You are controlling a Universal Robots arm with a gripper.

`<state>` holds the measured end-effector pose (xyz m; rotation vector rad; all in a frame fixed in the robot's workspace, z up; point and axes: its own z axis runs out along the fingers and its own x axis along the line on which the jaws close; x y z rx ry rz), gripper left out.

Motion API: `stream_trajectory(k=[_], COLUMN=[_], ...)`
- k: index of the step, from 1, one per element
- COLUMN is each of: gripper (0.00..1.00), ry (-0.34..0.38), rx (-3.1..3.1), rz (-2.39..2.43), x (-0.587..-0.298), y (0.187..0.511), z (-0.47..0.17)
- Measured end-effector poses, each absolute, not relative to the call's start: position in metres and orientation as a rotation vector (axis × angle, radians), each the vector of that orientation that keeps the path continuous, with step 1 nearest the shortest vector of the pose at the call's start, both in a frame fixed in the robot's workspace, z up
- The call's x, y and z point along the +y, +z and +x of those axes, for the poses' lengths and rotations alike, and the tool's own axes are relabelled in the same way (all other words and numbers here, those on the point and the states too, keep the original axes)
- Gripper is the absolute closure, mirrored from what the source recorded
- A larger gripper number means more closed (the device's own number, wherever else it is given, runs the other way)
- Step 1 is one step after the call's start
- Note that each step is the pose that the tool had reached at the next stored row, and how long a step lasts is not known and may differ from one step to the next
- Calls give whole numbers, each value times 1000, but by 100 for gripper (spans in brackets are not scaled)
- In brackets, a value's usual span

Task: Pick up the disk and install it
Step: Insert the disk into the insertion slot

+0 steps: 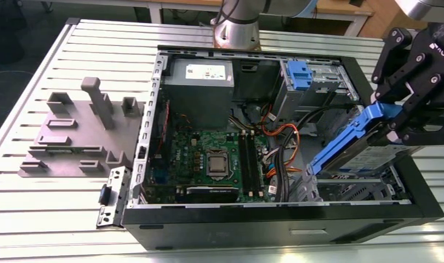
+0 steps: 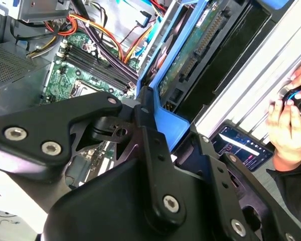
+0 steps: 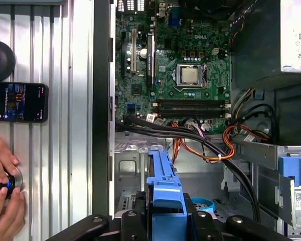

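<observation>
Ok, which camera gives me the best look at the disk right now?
The exterior view: it shows the disk tilted above the drive bay, clamped by the gripper. The second wrist view shows its circuit-board underside and blue carrier; the first wrist view shows the carrier end-on.

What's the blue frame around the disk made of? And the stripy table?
The frame of the disk looks like plastic: one solid blue colour, smooth, with slightly shiny moulded edges. The table looks like metal, probably aluminium: silvery ridged slats that catch the light.
</observation>
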<state>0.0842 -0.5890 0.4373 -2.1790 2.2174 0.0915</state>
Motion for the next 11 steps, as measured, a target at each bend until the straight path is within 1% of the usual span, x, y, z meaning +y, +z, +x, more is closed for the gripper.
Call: stream_trajectory(k=[11], gripper=[64], ry=[72], rx=[2209], rz=[-2172], x=[-589], y=[439], z=[84])
